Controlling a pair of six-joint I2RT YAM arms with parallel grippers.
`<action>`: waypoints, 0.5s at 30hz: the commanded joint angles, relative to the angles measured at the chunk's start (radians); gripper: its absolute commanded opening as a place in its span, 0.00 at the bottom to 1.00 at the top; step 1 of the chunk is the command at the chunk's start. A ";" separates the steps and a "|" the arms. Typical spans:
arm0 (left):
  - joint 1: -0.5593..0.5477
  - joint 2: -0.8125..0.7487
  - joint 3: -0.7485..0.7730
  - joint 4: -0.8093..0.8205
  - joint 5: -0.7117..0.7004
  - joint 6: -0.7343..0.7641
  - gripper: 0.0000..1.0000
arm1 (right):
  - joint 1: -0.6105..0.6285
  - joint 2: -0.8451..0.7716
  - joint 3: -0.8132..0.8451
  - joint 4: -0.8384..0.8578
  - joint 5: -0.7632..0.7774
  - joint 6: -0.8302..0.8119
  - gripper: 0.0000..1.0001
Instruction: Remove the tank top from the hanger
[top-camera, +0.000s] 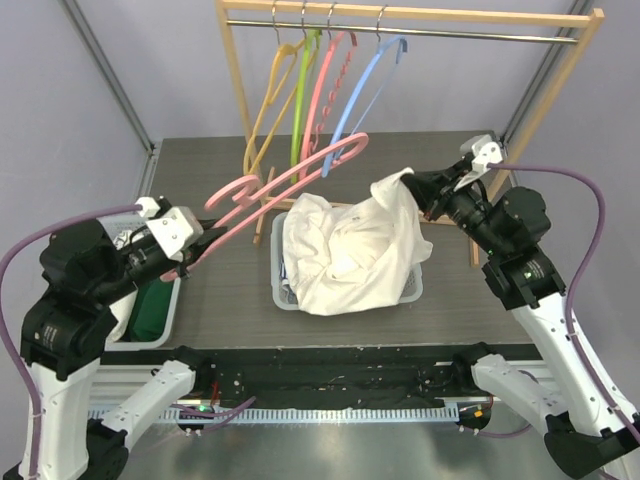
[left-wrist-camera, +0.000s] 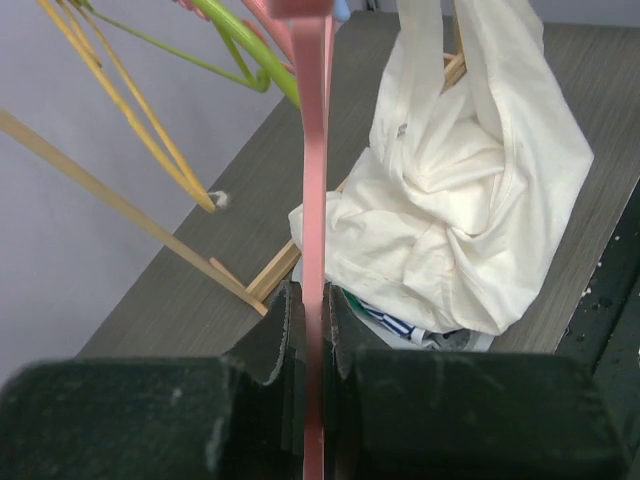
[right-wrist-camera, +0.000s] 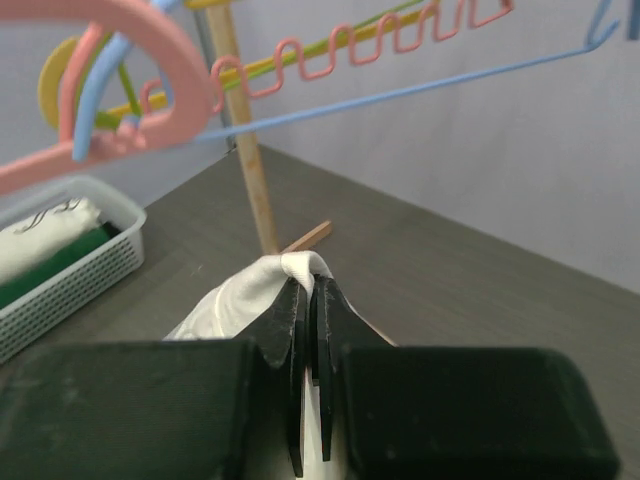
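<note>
left pincer (left-wrist-camera: 313, 305) clamped on pink hanger (left-wrist-camera: 312, 150) | right pincer (right-wrist-camera: 311, 295) pinching tank top (top-camera: 345, 250) strap | basket (top-camera: 281, 292) mostly covered

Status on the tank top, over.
Left gripper shut on pink hanger. Right gripper shut on tank top strap. Top looks off hanger, sagging over basket.

Pink hanger (left-wrist-camera: 313, 180) in left gripper (left-wrist-camera: 312, 305)

A wooden rack (top-camera: 410, 14) stands behind a white basket (top-camera: 283, 290) on the table (top-camera: 220, 290).
</note>
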 joint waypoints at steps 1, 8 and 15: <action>0.014 -0.030 0.039 0.093 0.007 -0.134 0.00 | 0.019 -0.003 -0.051 -0.025 -0.180 0.053 0.01; 0.024 -0.019 0.047 0.191 -0.076 -0.254 0.00 | 0.158 0.058 0.020 -0.141 -0.165 -0.049 0.01; 0.042 -0.007 0.079 0.208 -0.115 -0.282 0.00 | 0.289 0.095 -0.035 -0.152 -0.134 -0.051 0.01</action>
